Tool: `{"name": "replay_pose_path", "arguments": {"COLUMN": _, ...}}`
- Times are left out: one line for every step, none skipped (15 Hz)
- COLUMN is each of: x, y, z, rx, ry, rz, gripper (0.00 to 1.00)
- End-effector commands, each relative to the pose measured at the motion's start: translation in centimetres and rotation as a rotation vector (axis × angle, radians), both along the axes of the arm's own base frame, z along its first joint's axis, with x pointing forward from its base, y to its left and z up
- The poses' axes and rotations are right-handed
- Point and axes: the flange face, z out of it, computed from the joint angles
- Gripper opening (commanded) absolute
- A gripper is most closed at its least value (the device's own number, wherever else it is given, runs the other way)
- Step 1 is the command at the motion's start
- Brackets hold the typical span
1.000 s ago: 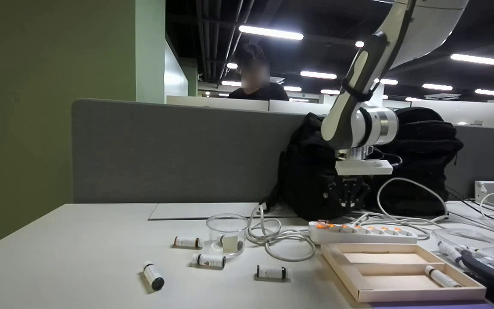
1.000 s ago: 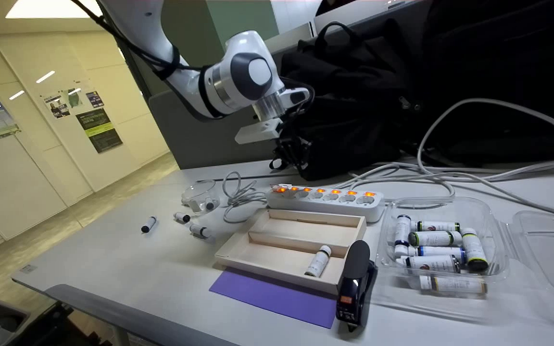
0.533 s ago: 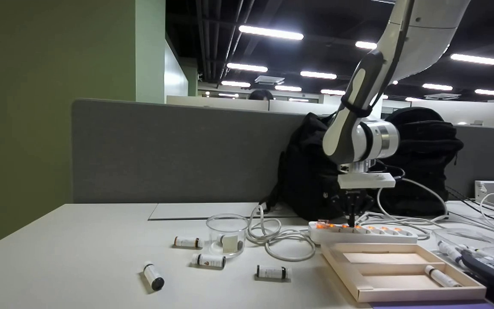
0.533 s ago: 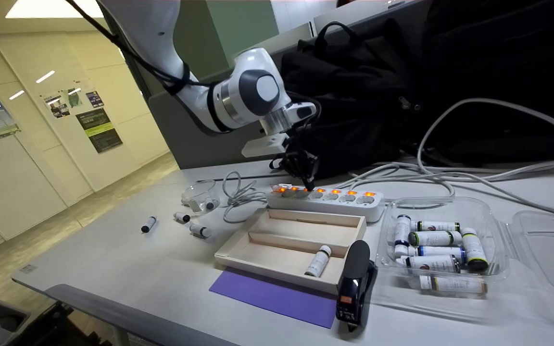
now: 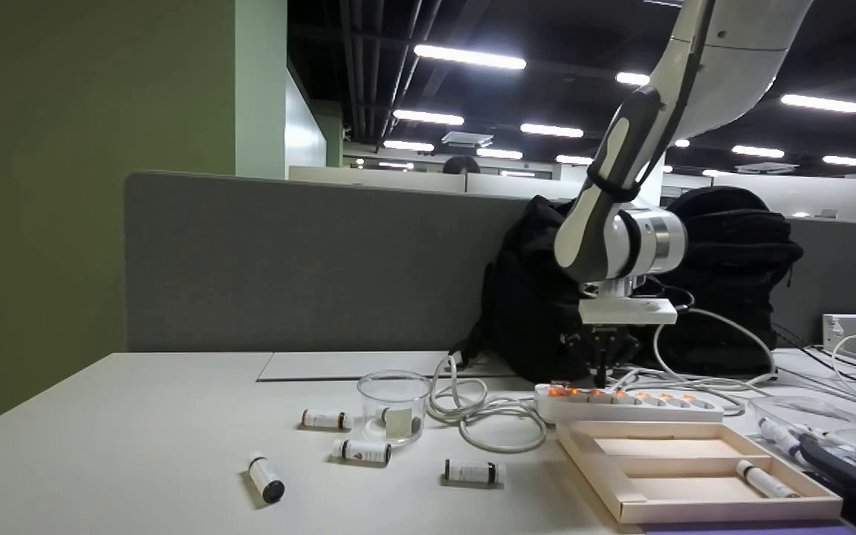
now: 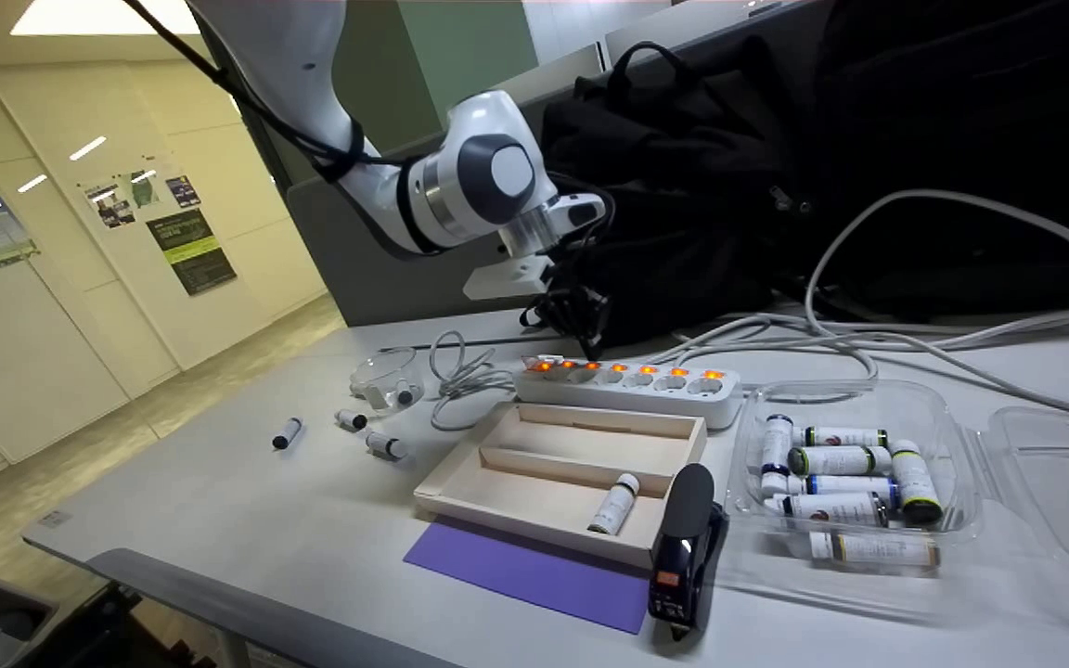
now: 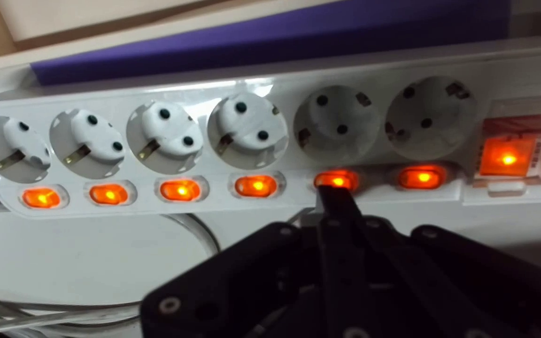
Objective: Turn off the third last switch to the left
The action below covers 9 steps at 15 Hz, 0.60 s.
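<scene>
Apparently, a press about to be made: the gripper (image 7: 337,196) hangs over the third lit switch (image 7: 340,178), counting the main switch (image 7: 507,157) as first.

Its jaws are pressed together into one narrow tip, with nothing between; contact cannot be told. Good technique sets it squarely on whichever end is raised, presses straight down, and lifts when the glow dies. Neighbouring switches (image 7: 422,177) sit near on both sides, so sideways drift seems the chief risk. The power strip (image 5: 628,412) carrying them lies toward the rear edge of the worktop (image 5: 175,446). Just beside it are a wooden tray (image 5: 729,511) and coiled cable (image 5: 504,449). A black backpack (image 5: 528,305) on that edge may limit room behind. Farther off, loose vials (image 5: 361,451) lie toward the left edge in both exterior views.
</scene>
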Motion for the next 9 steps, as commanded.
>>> {"name": "replay_pose_path", "arguments": {"x": 0.4, "y": 0.4, "z": -0.3, "rx": 0.016, "ry": -0.003, "rz": -0.027, "gripper": 0.00}}
{"name": "replay_pose_path", "arguments": {"x": 0.4, "y": 0.6, "z": -0.5, "rx": 0.016, "ry": -0.001, "rz": -0.025, "gripper": 0.00}}
{"name": "replay_pose_path", "arguments": {"x": 0.3, "y": 0.8, "z": -0.7, "rx": 0.016, "ry": 0.002, "rz": -0.026, "gripper": 0.00}}
{"name": "replay_pose_path", "arguments": {"x": 0.2, "y": 0.9, "z": -1.0, "rx": 0.014, "ry": 0.007, "rz": -0.023, "gripper": 0.00}}
{"name": "replay_pose_path", "arguments": {"x": 0.1, "y": 1.0, "z": -1.1, "rx": 0.009, "ry": 0.009, "rz": -0.021, "gripper": 0.00}}
{"name": "replay_pose_path", "arguments": {"x": 0.0, "y": 1.1, "z": -1.4, "rx": 0.002, "ry": 0.015, "rz": -0.019, "gripper": 0.00}}
{"name": "replay_pose_path", "arguments": {"x": -0.1, "y": 1.3, "z": -1.6, "rx": 0.000, "ry": 0.022, "rz": -0.014, "gripper": 0.00}}
{"name": "replay_pose_path", "arguments": {"x": -0.2, "y": 1.5, "z": -1.9, "rx": -0.004, "ry": 0.028, "rz": -0.008, "gripper": 0.00}}
{"name": "replay_pose_path", "arguments": {"x": -0.3, "y": 1.8, "z": -2.1, "rx": -0.011, "ry": 0.033, "rz": -0.001, "gripper": 0.00}}
